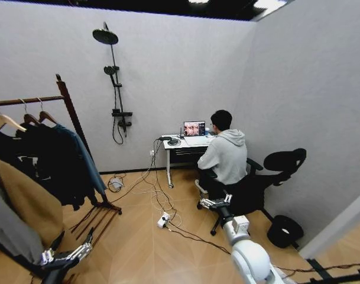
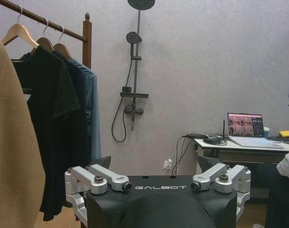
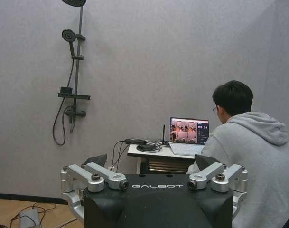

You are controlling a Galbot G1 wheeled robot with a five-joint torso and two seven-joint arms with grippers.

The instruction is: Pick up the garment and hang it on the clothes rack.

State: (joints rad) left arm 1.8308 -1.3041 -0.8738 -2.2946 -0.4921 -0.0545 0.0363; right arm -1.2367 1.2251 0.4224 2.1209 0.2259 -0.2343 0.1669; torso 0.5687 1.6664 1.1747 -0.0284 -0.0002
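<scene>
The garment [image 1: 84,155], a teal blue-green piece on a wooden hanger, hangs at the right end of the clothes rack [image 1: 66,97]. In the left wrist view the garment [image 2: 92,114] sits just beside the rack's post [image 2: 87,43], behind black T-shirts. My left gripper [image 1: 67,255] is low at the bottom left, below the hanging coats. It is open and holds nothing, and it shows as the left gripper [image 2: 157,164] in its own wrist view. My right gripper [image 1: 218,202] hovers open and empty in front of the seated person, and shows as the right gripper [image 3: 151,160] in its wrist view.
Black T-shirts, a tan coat [image 1: 26,201] and a grey one [image 1: 8,234] crowd the rack's left. A black shower pole [image 1: 114,77] is on the back wall. A person sits at a desk [image 1: 185,143] with a laptop. Cables and a power strip [image 1: 162,222] lie on the floor.
</scene>
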